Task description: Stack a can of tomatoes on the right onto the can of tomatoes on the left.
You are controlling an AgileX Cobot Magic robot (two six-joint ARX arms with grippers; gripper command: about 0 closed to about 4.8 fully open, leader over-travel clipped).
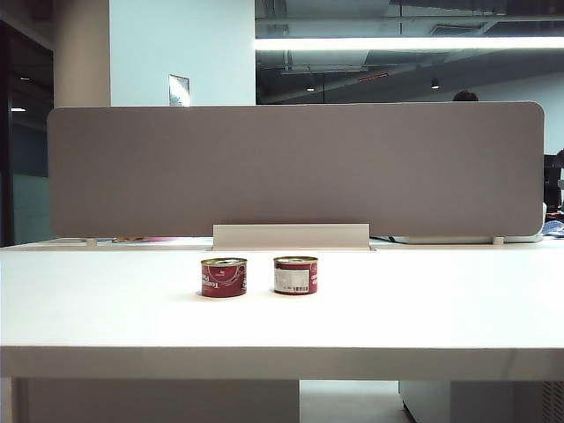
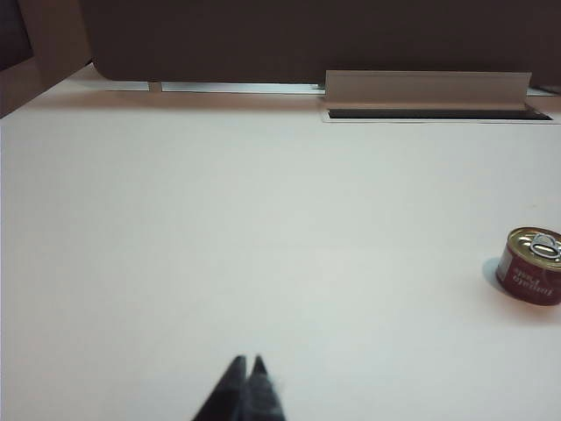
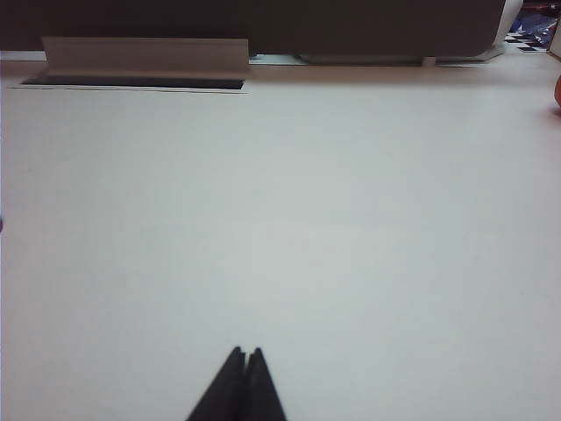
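Two short red tomato cans stand side by side on the white table. The left can shows its red label; the right can shows a white barcode panel. One red can also appears in the left wrist view, off to the side and well ahead of the left gripper, which is shut with nothing in it. No can shows in the right wrist view, where the right gripper is shut and empty over bare tabletop. Neither arm appears in the exterior view.
A grey partition runs along the table's far edge. At its foot sits a white cable cover, seen too as the cable cover and the cable cover. The table's front edge is nearest the camera.
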